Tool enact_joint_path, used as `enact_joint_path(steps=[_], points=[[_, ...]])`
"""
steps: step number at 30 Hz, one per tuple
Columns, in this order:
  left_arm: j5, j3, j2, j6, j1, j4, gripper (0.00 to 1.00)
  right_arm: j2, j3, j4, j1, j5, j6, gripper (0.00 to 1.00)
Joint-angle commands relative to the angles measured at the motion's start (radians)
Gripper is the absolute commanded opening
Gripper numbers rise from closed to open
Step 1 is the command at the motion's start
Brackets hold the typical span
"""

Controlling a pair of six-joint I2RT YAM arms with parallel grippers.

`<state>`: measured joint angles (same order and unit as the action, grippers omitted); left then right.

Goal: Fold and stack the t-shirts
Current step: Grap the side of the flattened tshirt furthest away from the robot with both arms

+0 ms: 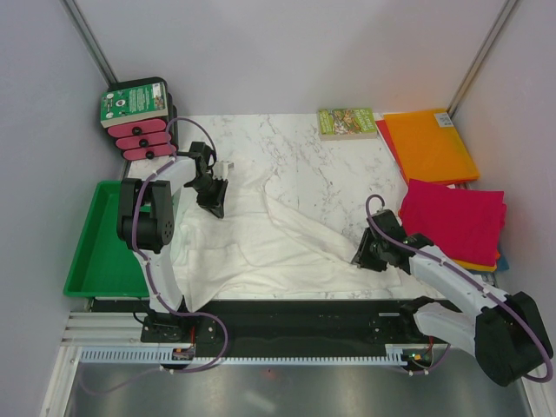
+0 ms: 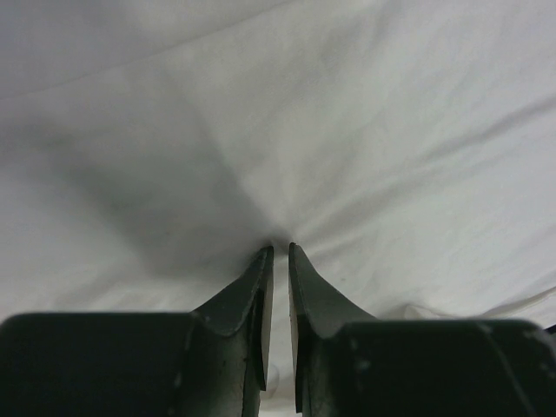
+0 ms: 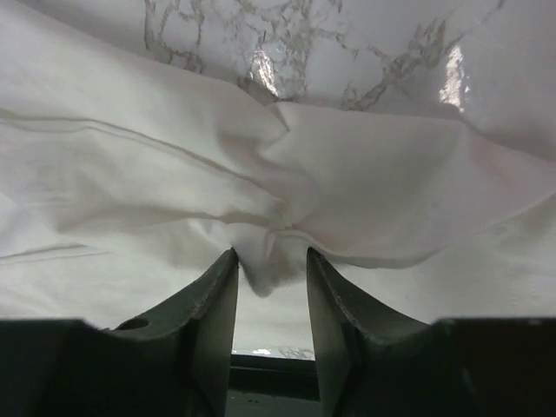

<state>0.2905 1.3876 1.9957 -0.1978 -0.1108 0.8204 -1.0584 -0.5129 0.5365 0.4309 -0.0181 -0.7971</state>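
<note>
Two pincers, both down on one white t-shirt [image 1: 261, 252].

Left pincer [image 2: 280, 250]: fingers almost together, clamped on a pinch of the white cloth, with creases fanning out from the tips in the wrist view. White cloth ahead of it and to both sides. From above, planted on the shirt's far left part, pointing down into it.

Right pincer [image 3: 271, 256]: parted, with a small crumpled bunch of the shirt's edge sitting between the fingertips. Whether the bunch presses on either inner face, cannot tell. Ahead of it, soft folds and a seam running off to its left. Beyond those, bare marble table [image 3: 304, 35].

Between the two pincers: the shirt itself, wrinkled and unfolded, with a long ridge running from near the left one toward the right one.

Close on the right of the right pincer, a folded magenta t-shirt [image 1: 456, 217] with an orange edge showing beneath it. Farther out past that, at the table's far right corner, a flat orange sheet [image 1: 430, 143]. Well ahead of the right pincer, just beside the orange one, a small green-covered book [image 1: 347, 122].

To the left of the left pincer, beside the table, a green tray [image 1: 100, 252].
</note>
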Motion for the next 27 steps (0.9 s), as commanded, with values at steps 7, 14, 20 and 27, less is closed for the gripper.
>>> enact_joint_path(steps=[7,14,20,27], points=[[-0.011,-0.027,-0.006,0.011,-0.003,-0.003,0.20,0.077,-0.145,-0.001,0.012,0.191,-0.005,0.67],[-0.007,-0.021,0.000,0.012,-0.003,-0.001,0.20,-0.023,-0.124,-0.095,0.014,0.175,0.006,0.35],[-0.014,-0.024,-0.003,0.008,-0.003,-0.001,0.19,-0.039,-0.081,-0.109,0.020,0.179,0.006,0.17],[-0.007,-0.024,0.005,0.014,-0.003,-0.001,0.19,-0.022,-0.056,-0.099,0.023,0.219,-0.001,0.44]])
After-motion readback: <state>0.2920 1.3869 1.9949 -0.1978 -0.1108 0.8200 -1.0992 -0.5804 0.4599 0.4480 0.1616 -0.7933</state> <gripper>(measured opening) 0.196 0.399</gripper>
